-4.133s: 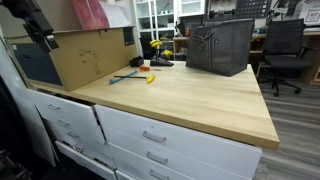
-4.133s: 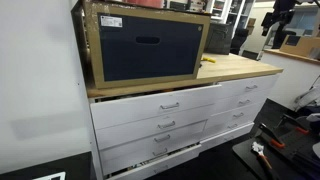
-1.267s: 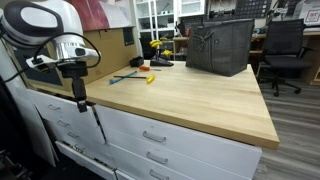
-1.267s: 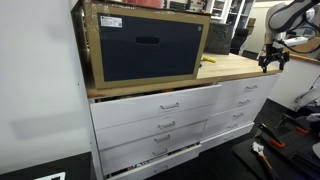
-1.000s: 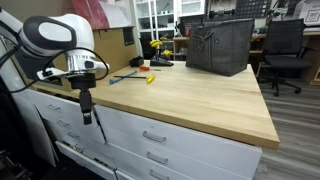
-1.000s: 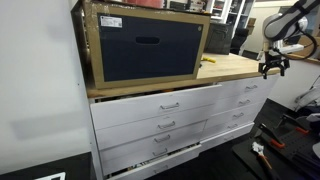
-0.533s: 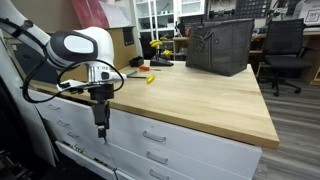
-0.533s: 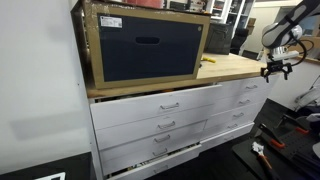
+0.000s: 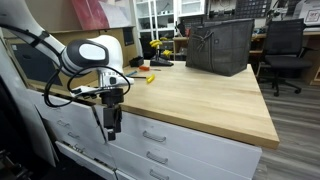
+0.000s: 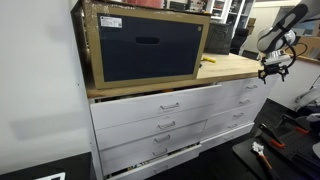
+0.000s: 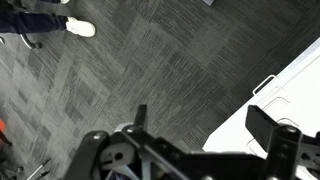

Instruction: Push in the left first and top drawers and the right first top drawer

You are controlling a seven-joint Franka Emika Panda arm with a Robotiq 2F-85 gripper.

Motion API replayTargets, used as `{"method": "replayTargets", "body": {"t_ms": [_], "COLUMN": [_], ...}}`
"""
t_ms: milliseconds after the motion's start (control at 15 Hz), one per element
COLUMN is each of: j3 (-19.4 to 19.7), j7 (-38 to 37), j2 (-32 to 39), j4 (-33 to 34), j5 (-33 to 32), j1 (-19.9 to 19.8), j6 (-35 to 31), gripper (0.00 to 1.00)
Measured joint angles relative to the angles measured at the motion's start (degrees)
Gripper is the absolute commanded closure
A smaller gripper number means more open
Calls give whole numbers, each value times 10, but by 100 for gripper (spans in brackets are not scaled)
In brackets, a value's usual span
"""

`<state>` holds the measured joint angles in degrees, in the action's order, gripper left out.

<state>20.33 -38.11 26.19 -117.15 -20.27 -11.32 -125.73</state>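
Note:
The white dresser shows in both exterior views. The wide top drawer [image 10: 165,104] under the box stands slightly out from the front, and so does a lower wide drawer [image 10: 150,152]. That same column [image 9: 60,113] juts forward. The narrow drawers [image 10: 245,89] with short silver handles look close to flush. My gripper [image 9: 112,127] hangs fingers-down in front of the drawer fronts, open and empty, touching nothing. It is near the dresser's end [image 10: 272,69]. In the wrist view the gripper [image 11: 205,122] shows two spread fingers over dark carpet, with a white drawer corner [image 11: 290,90] at right.
A cardboard-framed dark box [image 10: 145,45] sits on the wooden top [image 9: 200,95]. A grey bin [image 9: 218,45], tools [image 9: 140,75] and an office chair [image 9: 285,50] are further back. Tools lie on a raised dark surface.
The arm has swung down from above and moved along the dresser front, away from the box end. The gripper stayed open. The drawers have not moved.

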Motion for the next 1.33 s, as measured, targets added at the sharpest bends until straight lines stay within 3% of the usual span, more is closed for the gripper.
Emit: {"method": "replayTargets", "body": {"t_ms": [333, 733, 1333], "j3": [-9, -54, -133], "j7": [4, 16, 145], "j2": [7, 7, -20], "j4": [10, 8, -67], "j5": [0, 0, -2], "j1": [18, 71, 147], "j6": [0, 0, -1], "gripper": [0, 0, 0]}}
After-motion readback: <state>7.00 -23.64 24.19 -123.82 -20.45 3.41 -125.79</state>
